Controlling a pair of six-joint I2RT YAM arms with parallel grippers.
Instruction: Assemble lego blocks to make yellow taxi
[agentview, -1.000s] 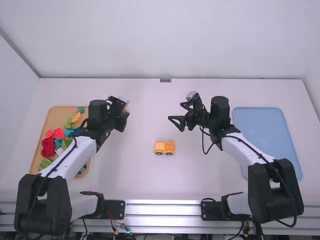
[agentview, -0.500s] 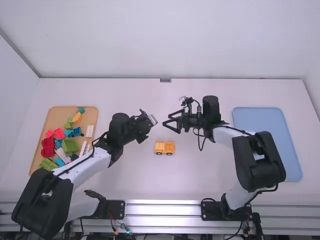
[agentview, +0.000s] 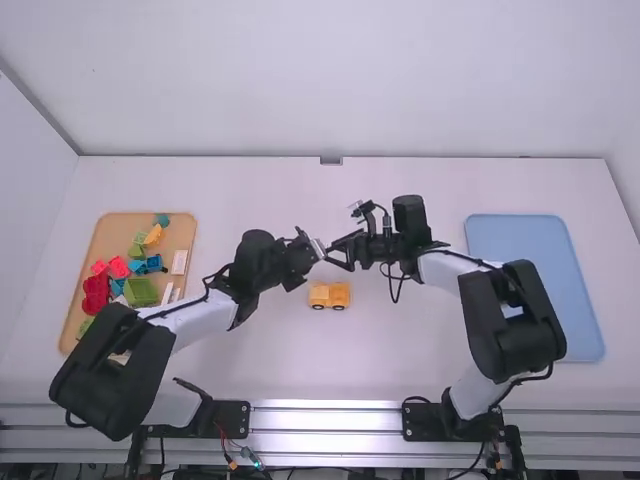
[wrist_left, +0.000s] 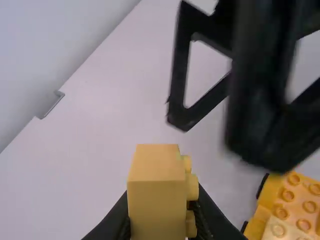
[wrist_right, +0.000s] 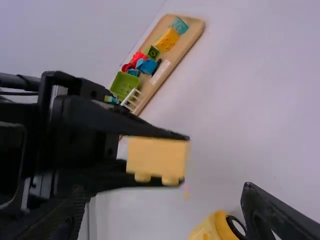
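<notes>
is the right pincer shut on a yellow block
No, the right pincer stands open, its fingers wide apart, while the left pincer grips the yellow block.

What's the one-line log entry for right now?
left gripper: shut on yellow block | right gripper: open, near it | wheeled yellow piece: on table

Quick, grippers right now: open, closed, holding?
Left gripper: closed on a yellow block, studs sticking out to one side.
Right gripper: open, fingers spread, nothing gripped.
</notes>
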